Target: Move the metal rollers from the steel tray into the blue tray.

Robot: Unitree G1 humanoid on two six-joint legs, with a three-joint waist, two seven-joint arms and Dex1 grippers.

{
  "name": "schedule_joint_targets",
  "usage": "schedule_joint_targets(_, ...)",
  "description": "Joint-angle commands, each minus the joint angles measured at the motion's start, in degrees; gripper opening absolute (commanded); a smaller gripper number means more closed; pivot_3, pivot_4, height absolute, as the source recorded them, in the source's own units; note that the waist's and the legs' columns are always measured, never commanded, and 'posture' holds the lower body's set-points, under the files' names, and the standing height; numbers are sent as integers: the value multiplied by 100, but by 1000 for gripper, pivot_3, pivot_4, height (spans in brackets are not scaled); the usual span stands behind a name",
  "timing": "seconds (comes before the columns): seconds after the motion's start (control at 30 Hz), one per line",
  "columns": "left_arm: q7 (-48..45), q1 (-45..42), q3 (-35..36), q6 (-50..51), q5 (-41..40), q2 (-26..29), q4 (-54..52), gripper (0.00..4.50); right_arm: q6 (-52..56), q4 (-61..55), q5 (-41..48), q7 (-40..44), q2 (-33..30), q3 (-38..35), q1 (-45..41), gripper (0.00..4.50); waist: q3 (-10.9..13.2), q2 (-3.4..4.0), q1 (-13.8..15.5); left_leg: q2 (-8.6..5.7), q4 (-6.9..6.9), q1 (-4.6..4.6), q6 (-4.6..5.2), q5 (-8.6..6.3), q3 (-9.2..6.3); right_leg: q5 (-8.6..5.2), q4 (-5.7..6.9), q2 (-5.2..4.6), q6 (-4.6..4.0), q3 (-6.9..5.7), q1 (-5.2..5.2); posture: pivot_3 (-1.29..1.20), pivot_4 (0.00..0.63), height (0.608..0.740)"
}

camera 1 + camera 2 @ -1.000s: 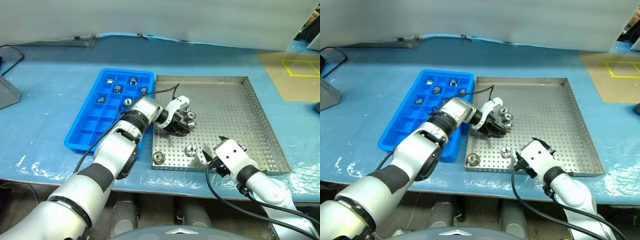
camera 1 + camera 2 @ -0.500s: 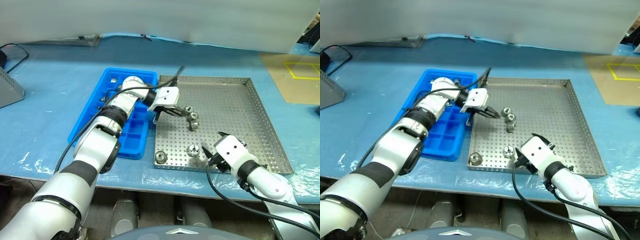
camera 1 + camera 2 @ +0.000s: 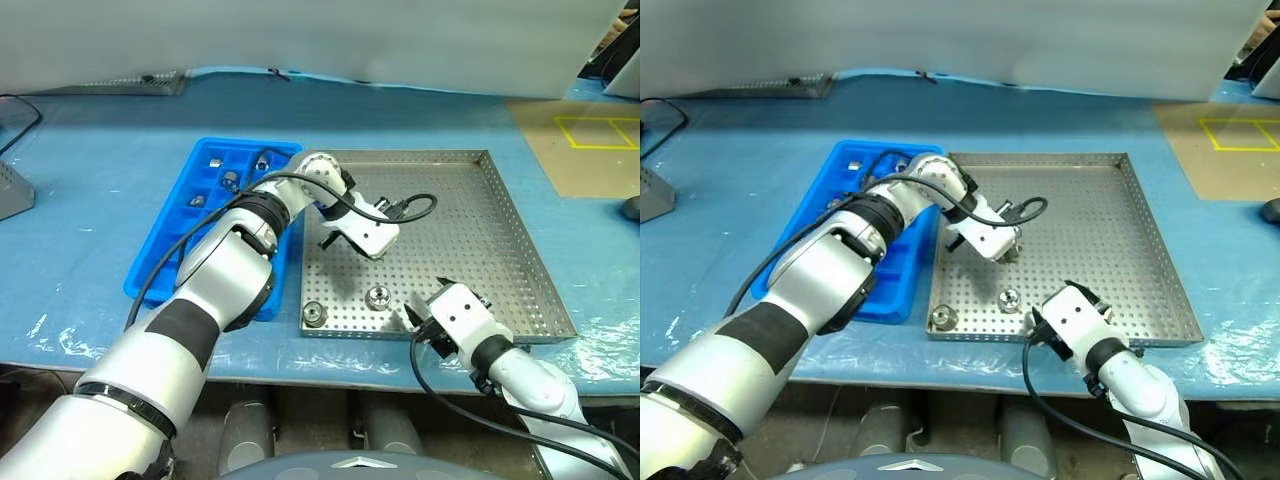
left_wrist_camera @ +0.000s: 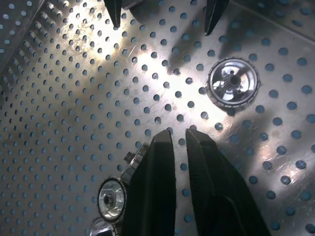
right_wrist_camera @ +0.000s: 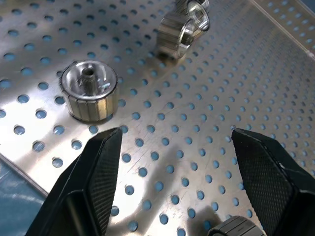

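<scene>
The steel tray [image 3: 480,180] lies right of the blue tray [image 3: 165,265]. One upright metal roller [image 3: 378,297] stands near the steel tray's front wall, and another [image 3: 314,313] sits in its front left corner. Several rollers [image 3: 229,180] rest in the blue tray's far compartments. My left gripper [image 3: 378,248] hangs over the steel tray's left-middle, pointing down, open only by a narrow gap with nothing in it. Beside its fingers [image 4: 162,162], the left wrist view shows three clustered rollers [image 4: 112,199]. My right gripper [image 5: 177,142] stands wide open and empty, just short of the upright roller [image 5: 89,91].
A black cable [image 3: 415,205] loops from the left wrist over the steel tray. The table is covered in blue sheeting [image 3: 90,160]. A grey box [image 3: 12,190] sits at the far left. A brown floor patch with yellow tape [image 3: 590,135] lies to the right.
My left gripper has risen off the roller cluster, rolled over and swung back above it, hiding it from the head views, and its fingers have parted slightly. The right arm has not moved.
</scene>
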Motion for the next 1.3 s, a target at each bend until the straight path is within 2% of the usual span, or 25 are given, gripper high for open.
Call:
schedule_joint_targets(0.03, 784, -324, -333, -274, 547, 19, -5, 1827, -430, 504, -195, -257, 178, 237, -14, 3668, -1, -4, -19, 0, 4, 1, 1, -1, 0, -1, 0, 0, 1, 0, 3, -456, 150, 740)
schedule_joint_targets(0.23, 2852, -493, -1288, -589, 1844, -81, 13, 3848, -974, 1283, -327, -451, 434, 411, -215, 3668, -13, -22, -36, 4, 11, 10, 1, -1, -1, -17, 0, 2, 31, -1, 14, -470, 150, 740)
schedule_joint_targets(0.27, 3155, -529, -1456, -617, 2058, -80, 22, 3848, -1027, 1345, -345, -464, 461, 422, -224, 3668, -18, -31, -37, 4, 11, 7, 2, -2, -2, -3, 0, 2, 7, -2, 15, -475, 150, 740)
schedule_joint_targets(0.5, 5105, -685, -2226, -746, 3065, -235, 128, 3848, -851, 962, -598, -484, 627, 540, -52, 3668, -28, -49, -90, 6, 30, 1, 11, -8, -3, -2, 0, 3, 7, -4, 19, -493, 150, 740)
schedule_joint_targets(0.67, 5125, -619, -2385, -697, 3280, -289, 267, 3848, -668, 855, -782, -493, 739, 634, -47, 3668, -28, -50, -133, 6, 34, -7, 17, -16, -3, -2, -4, 3, 7, -4, 16, -509, 150, 740)
schedule_joint_targets(0.9, 4141, -492, -2169, -417, 3044, -249, 391, 3848, -499, 882, -987, -524, 896, 698, -149, 3668, -29, -49, -171, 7, 43, -7, 20, -19, -3, -2, -4, 3, 7, -4, 16, -522, 150, 740)
schedule_joint_targets(1.07, 3576, -289, -1748, -110, 2595, -449, 400, 3848, -445, 957, -1125, -537, 952, 735, -230, 3668, -29, -49, -175, 7, 50, -6, 24, -22, -3, -2, -3, 2, 6, -3, 22, -531, 150, 740)
schedule_joint_targets(1.3, 3661, -134, -1770, 125, 2594, -618, 362, 3848, -371, 975, -1259, -544, 1073, 798, -299, 3668, -32, -50, -246, 8, 58, 3, 26, -24, -3, -1, -2, 2, 5, -3, 31, -548, 150, 740)
